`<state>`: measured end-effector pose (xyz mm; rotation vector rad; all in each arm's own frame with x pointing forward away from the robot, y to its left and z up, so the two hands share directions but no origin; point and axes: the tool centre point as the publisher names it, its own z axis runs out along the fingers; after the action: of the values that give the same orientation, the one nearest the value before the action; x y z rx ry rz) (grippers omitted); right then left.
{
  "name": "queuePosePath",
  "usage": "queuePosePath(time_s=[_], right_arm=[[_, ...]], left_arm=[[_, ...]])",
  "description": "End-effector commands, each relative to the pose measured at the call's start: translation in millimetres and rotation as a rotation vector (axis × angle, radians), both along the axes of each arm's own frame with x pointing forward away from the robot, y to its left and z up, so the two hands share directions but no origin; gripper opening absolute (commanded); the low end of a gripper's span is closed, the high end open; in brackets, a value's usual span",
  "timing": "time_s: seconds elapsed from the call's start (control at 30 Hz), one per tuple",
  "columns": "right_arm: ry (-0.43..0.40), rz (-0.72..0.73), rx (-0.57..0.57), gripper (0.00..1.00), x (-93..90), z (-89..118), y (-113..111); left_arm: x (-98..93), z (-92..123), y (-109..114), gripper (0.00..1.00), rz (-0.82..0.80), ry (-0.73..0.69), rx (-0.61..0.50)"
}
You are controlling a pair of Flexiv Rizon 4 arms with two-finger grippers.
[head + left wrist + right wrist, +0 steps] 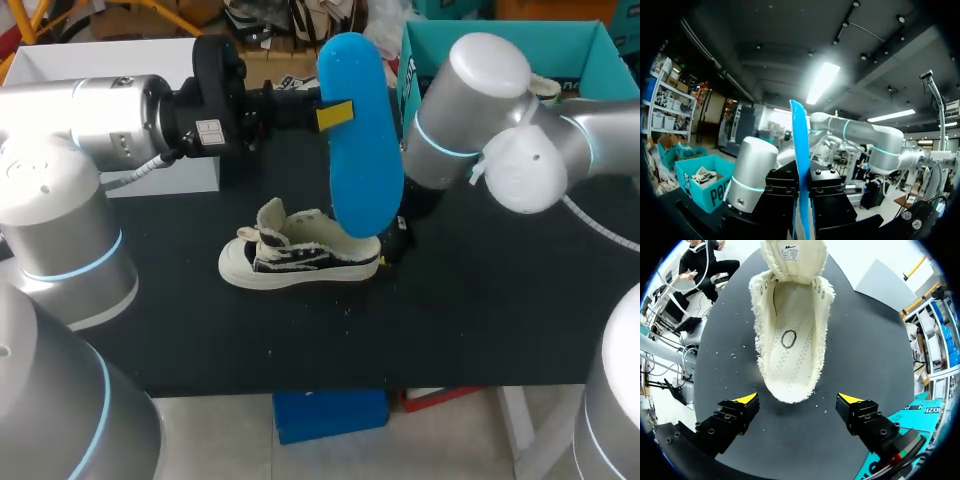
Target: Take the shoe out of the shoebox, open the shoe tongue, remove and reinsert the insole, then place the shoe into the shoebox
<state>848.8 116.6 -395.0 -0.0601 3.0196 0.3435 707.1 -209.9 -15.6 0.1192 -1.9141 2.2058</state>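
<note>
My left gripper (335, 114) is shut on a blue insole (362, 150), holding it upright above the table, over the shoe's heel. In the left wrist view the insole (800, 150) stands edge-on between the black fingers. The cream and black shoe (298, 258) sits on the black table with its toe to the left and its tongue pulled up. My right gripper (398, 238) hangs open behind the heel. In the right wrist view the shoe's mouth (790, 335) gapes just ahead of that gripper (799, 401), showing the stitched inner bottom. The teal shoebox (590, 50) stands at the back right.
A white box (100, 60) stands at the back left, behind my left arm. The left wrist view shows another shoe lying inside the teal shoebox (685, 187). The table's front edge (330, 385) runs well in front of the shoe.
</note>
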Motion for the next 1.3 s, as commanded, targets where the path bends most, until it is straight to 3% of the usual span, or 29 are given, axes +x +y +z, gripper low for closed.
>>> queuePosePath(time_s=[0.03, 0.87, 1.3], right_arm=[[-0.007, -0.027, -0.364, 1.00, 3.8, 6.6, 6.4], [0.026, 0.003, -0.389, 1.00, 6.4, 6.1, 23.6], [0.052, -0.010, -0.253, 1.00, 6.4, 7.4, 20.5]], left_arm=[[0.2, -0.5, -3.2, 0.00, 0.005, -0.001, -0.001], [0.2, -0.5, -3.2, 0.00, 0.005, -0.001, -0.001], [0.2, -0.5, -3.2, 0.00, 0.005, -0.001, -0.001]])
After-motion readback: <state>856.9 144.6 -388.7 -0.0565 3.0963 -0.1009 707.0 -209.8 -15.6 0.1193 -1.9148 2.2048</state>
